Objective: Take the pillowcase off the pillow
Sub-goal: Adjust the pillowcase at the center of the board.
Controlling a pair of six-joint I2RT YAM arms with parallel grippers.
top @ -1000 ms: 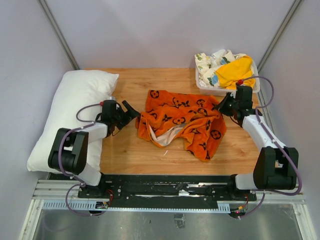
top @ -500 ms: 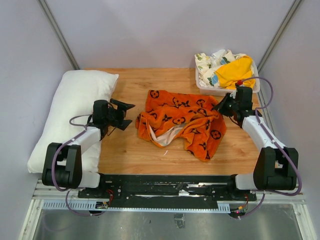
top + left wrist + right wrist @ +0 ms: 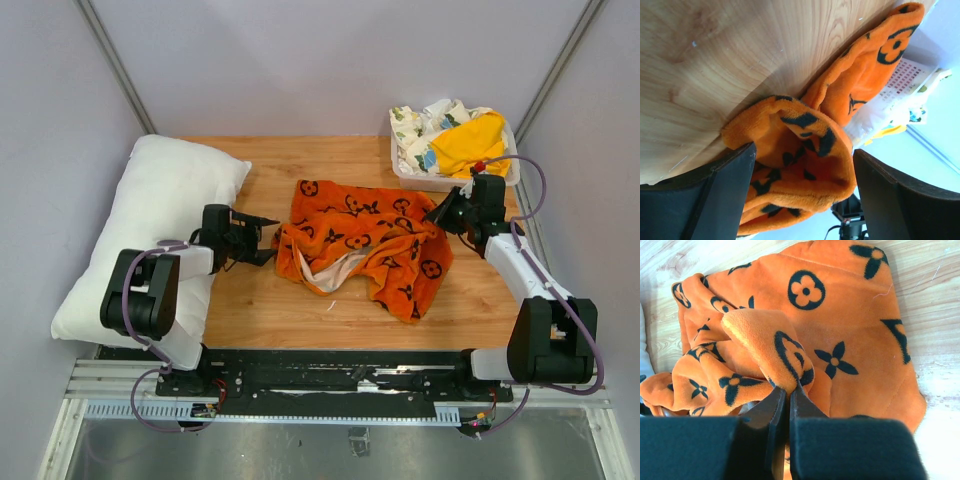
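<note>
Counting from my end: one pillow (image 3: 150, 225), one pillowcase (image 3: 370, 240) and one wooden table (image 3: 260, 295). There's one white basket (image 3: 425, 182) with two cloths I can make out in it, one floral cloth (image 3: 418, 125) and one yellow cloth (image 3: 470, 145). Then two robot arms, the left arm (image 3: 140, 300) and the right arm (image 3: 520, 260). That's eight things if I count the table.
</note>
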